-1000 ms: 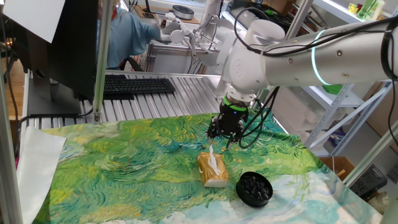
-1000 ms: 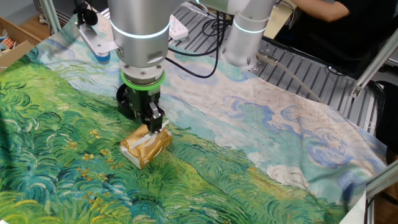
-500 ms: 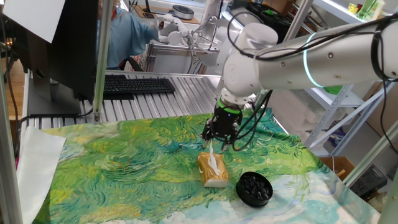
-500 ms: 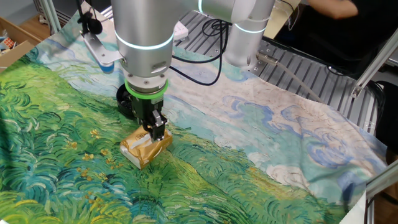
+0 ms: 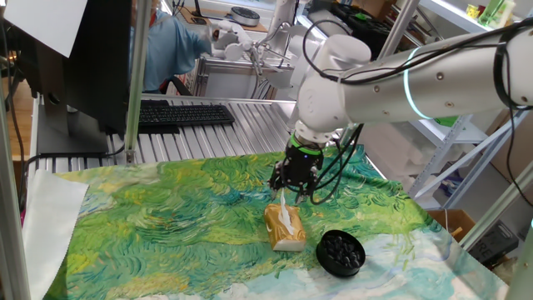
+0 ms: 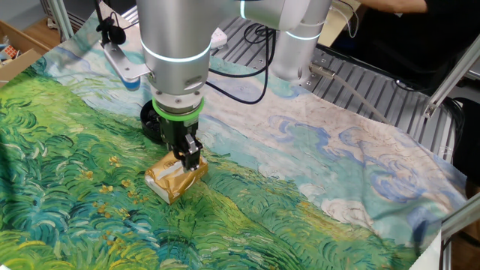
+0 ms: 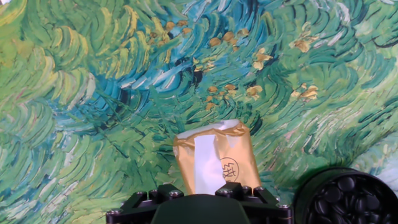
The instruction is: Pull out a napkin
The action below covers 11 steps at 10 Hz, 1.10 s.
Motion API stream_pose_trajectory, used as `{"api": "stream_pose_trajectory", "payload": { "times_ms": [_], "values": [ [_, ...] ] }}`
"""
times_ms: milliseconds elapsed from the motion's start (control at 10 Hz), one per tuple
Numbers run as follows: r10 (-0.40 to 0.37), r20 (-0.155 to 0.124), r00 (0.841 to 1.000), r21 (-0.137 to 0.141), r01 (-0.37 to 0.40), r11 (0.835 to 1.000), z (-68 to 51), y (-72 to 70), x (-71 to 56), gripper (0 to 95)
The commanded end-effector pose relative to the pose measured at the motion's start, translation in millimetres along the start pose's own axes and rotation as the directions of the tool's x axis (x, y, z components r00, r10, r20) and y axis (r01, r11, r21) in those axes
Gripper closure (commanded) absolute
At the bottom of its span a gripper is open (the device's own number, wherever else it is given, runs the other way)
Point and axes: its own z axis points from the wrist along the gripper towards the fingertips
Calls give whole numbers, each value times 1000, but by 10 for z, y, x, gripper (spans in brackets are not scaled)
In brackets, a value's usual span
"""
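Gripper barely lower, open just above upright napkin (tip pointing up).

A robotics lab: aluminium frame posts, a keyboard, shelving around the table.

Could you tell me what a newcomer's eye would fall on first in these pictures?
Probably the green painted-swirl cloth covering the table, and the big white arm reaching over it with its gripper just above the tan tissue pack near the middle. A white napkin pokes up from the pack, right under the fingers. A black round object sits beside the pack.
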Motion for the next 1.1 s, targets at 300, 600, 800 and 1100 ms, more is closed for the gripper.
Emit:
{"api": "stream_pose_trajectory", "payload": {
  "times_ms": [300, 600, 800, 1100],
  "values": [
    [31, 7, 999, -5, -31, 1000, 62, 1, 15, 380],
    [83, 4, 997, -6, -83, 997, 57, 4, 12, 380],
    [79, 5, 997, -4, -78, 997, 57, 5, 12, 380],
    [62, 6, 998, -4, -62, 998, 57, 6, 12, 380]
  ]
}}
